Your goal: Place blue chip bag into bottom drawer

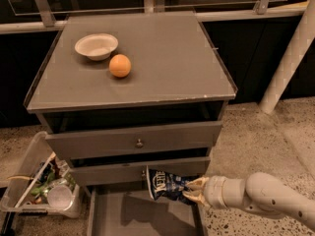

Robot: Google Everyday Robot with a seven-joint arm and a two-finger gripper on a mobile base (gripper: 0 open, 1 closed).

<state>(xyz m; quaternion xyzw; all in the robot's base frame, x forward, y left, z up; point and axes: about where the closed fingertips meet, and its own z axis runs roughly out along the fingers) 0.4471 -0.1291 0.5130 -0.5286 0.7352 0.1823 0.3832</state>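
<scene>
The bottom drawer (123,220) stood pulled open. Over its back end the gripper (193,191) pinched one end of the blue chip bag (165,185), which hung clear of the floor, just beside the middle drawer front (113,172). Judged risk: released there, the bag could snag on that front or spill over the thin right wall.
</scene>
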